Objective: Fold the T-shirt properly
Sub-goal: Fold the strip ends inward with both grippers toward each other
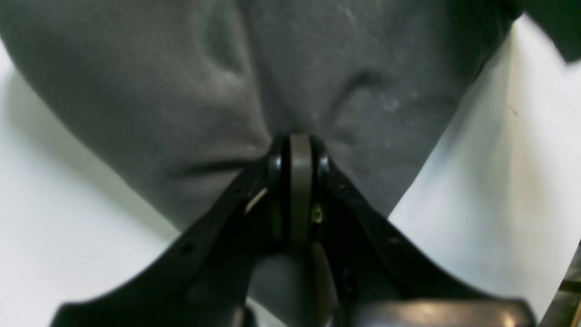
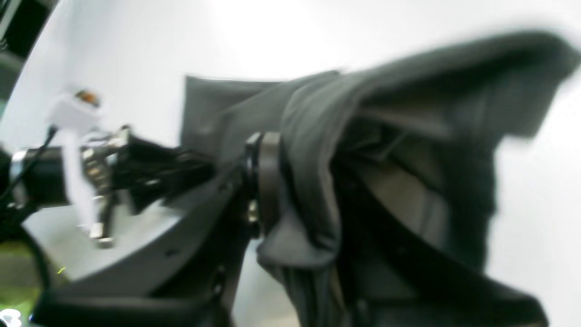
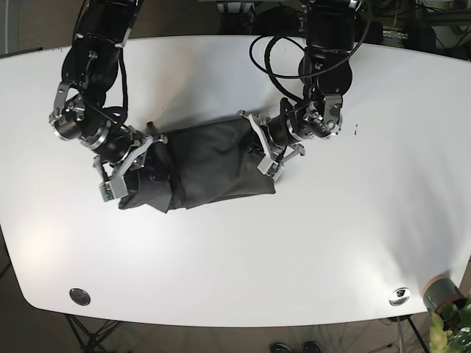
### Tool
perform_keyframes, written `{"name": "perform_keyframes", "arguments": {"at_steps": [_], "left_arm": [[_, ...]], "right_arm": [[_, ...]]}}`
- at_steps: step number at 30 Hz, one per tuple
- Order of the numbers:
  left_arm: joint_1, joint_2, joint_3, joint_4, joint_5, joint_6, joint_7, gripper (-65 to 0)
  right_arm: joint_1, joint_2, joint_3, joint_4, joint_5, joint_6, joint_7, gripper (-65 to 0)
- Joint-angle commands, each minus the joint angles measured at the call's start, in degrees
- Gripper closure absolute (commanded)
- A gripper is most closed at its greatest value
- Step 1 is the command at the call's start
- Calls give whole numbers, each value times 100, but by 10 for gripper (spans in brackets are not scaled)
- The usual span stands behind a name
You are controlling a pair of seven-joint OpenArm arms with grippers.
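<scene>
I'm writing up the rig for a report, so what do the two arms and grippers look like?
Both arms are black with silver metal joints; loose black cables loop along the left arm and run down the right arm. The left gripper has black fingers with flat grey-brown pads. The right gripper looks alike, though blurred.

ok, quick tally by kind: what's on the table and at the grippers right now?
T-shirt: 1, dark grey
Grippers: 2, left gripper and right gripper, both clamped on the shirt
Round metal table fittings: 2
Total: 5
</scene>
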Motion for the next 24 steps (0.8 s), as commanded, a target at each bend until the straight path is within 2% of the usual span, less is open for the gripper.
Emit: {"name": "perform_keyframes", "arguments": {"at_steps": [1, 4, 8, 13, 22, 24], "left_arm": [[-31, 27, 86, 7, 85, 21, 123, 0], [-31, 27, 95, -2, 77, 21, 123, 0], [-13, 18, 95, 7, 59, 3, 123, 0], [-4, 18, 86, 7, 59, -6, 123, 0], [4, 0, 78, 7, 50, -6, 123, 0], [4, 0, 78, 16, 50, -6, 123, 0]], "right_arm": [[122, -157, -220, 87, 135, 47, 152, -21], [131, -394, -519, 78, -252, 47, 196, -21], [193, -579, -1169, 78, -1069, 47, 706, -22], [325, -587, -1758, -195, -1869, 29, 1391, -24], [501, -587, -2242, -494, -2907, 21, 1664, -27], [492, -587, -2312, -494, -3118, 21, 1690, -57]]}}
